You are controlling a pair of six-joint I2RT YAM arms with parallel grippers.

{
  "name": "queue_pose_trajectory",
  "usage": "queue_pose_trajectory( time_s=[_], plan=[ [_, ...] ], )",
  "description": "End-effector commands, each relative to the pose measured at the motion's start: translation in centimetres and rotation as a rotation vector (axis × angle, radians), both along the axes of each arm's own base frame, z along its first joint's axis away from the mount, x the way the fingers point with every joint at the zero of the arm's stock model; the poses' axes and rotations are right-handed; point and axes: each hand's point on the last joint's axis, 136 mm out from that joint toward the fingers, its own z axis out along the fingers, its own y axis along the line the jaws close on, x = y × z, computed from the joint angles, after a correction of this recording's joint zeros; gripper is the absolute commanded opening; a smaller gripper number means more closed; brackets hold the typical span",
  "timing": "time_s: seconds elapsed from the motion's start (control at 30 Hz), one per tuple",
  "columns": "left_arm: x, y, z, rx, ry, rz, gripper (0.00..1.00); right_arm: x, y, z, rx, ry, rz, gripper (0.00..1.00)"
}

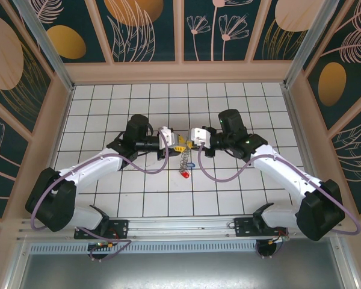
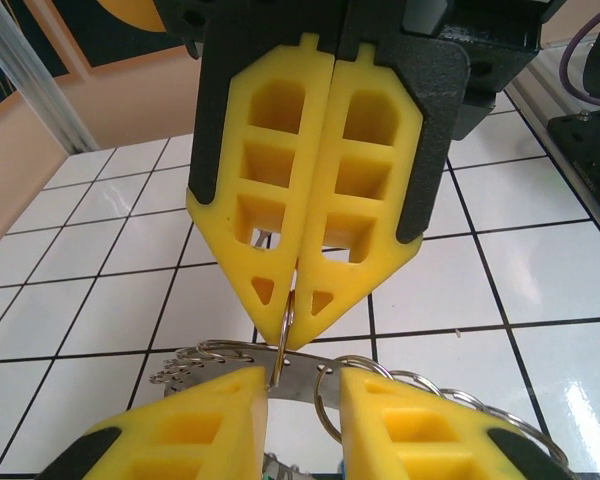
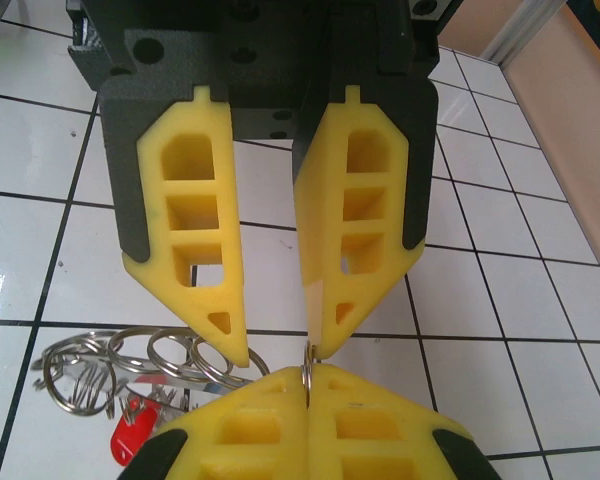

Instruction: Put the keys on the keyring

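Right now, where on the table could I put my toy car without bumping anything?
Bare tiles lie along the back wall, and in the near rows between the keys and the near rail. It is crowded in the middle, where the left pincer and right pincer meet at the keyring.

The keyring [image 2: 298,388] is flat, dull grey metal, fringed with shiny polished wire loops [image 3: 170,352]. A key tag [image 3: 132,438] is glossy red plastic. The fingers [image 2: 365,180] are matt yellow plastic set in black, finely grained housings [image 3: 270,60]. The white floor tiles [image 2: 550,270] are smooth and glossy, catching reflections.
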Motion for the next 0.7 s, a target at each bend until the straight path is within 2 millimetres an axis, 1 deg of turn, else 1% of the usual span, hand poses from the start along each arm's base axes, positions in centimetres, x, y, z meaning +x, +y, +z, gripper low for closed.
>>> queue_pose_trajectory(
  time_s=[0.0,0.33,0.4,0.5,0.67],
  plan=[
    [-0.6,-0.4,0.1,0.002,-0.004,-0.042,0.25,-0.7,0.6,2.6,0.082,-0.07,0.044,0.0],
    [-0.5,-0.8,1.4,-0.041,-0.016,-0.047,0.2,-1.1,1.1,2.5,0.096,-0.067,0.054,0.0],
    [-0.6,-0.8,1.4,-0.04,-0.014,-0.05,0.14,-1.2,1.2,2.6,0.104,-0.065,0.053,0.0],
    [-0.7,-0.8,1.3,-0.037,-0.01,-0.053,0.0,-1.3,1.2,2.5,0.103,-0.063,0.053,0.0],
    [-0.7,-0.5,1.8,-0.056,-0.048,-0.036,0.0,-1.4,0.8,2.1,0.093,-0.051,0.03,0.0]
  ],
)
